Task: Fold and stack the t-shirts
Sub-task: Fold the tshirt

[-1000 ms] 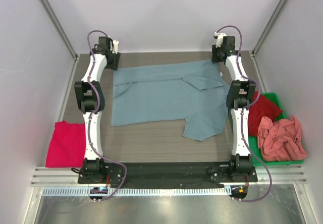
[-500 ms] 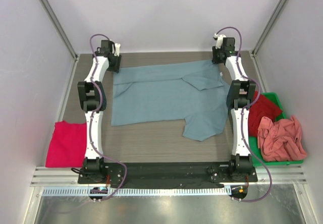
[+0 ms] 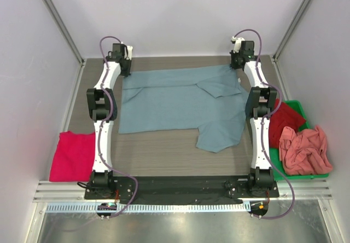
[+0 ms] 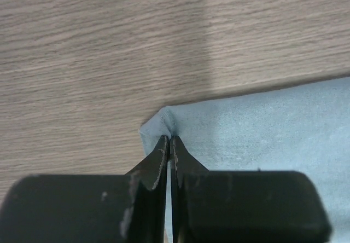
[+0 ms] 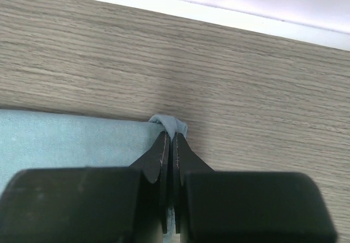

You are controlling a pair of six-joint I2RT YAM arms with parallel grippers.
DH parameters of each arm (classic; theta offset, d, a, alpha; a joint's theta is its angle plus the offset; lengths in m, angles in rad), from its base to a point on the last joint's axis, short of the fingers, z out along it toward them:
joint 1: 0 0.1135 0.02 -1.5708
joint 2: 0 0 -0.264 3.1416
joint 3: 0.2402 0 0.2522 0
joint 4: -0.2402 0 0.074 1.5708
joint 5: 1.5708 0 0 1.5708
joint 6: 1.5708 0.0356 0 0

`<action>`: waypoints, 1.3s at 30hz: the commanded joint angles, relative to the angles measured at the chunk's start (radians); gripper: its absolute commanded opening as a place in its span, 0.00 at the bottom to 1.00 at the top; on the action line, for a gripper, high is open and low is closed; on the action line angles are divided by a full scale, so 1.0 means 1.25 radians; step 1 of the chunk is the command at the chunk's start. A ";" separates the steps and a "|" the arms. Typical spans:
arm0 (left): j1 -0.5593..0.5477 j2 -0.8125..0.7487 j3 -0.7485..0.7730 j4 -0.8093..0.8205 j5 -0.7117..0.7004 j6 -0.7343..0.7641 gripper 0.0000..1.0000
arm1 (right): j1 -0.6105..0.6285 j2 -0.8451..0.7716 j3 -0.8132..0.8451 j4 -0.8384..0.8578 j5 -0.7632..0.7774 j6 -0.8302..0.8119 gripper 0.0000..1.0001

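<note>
A dusty grey-blue t-shirt (image 3: 180, 103) lies spread across the table, one sleeve folded over near its far right. My left gripper (image 3: 123, 69) is shut on the shirt's far left corner (image 4: 164, 123), the cloth pinched between the fingertips. At the far right corner (image 5: 170, 123) my right gripper (image 3: 238, 65) is shut on a small bunched fold of the same shirt. A magenta-pink t-shirt (image 3: 72, 155) lies folded at the near left. Salmon-pink (image 3: 303, 150) and red (image 3: 284, 120) t-shirts sit crumpled in the bin.
A green plastic bin (image 3: 322, 173) stands at the right edge beside the right arm. White walls and metal frame posts close in the far and side edges. Bare wood table (image 3: 164, 155) shows in front of the blue shirt.
Both grippers have closed from partly open onto the far corners of the blue shirt. The left gripper has shifted slightly farther back and right. The shirt's near edge has shifted a little.
</note>
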 commanded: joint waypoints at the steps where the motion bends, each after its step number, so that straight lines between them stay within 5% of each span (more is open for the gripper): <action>1: 0.001 0.037 0.018 0.018 -0.033 -0.002 0.00 | 0.002 0.020 0.027 0.016 0.002 0.016 0.01; 11: 0.001 -0.113 0.059 0.033 -0.038 0.015 0.00 | -0.001 -0.093 0.107 0.057 -0.041 -0.018 0.01; 39: 0.005 -0.568 0.064 0.011 0.013 0.051 0.00 | -0.014 -0.635 -0.001 0.004 -0.177 0.035 0.01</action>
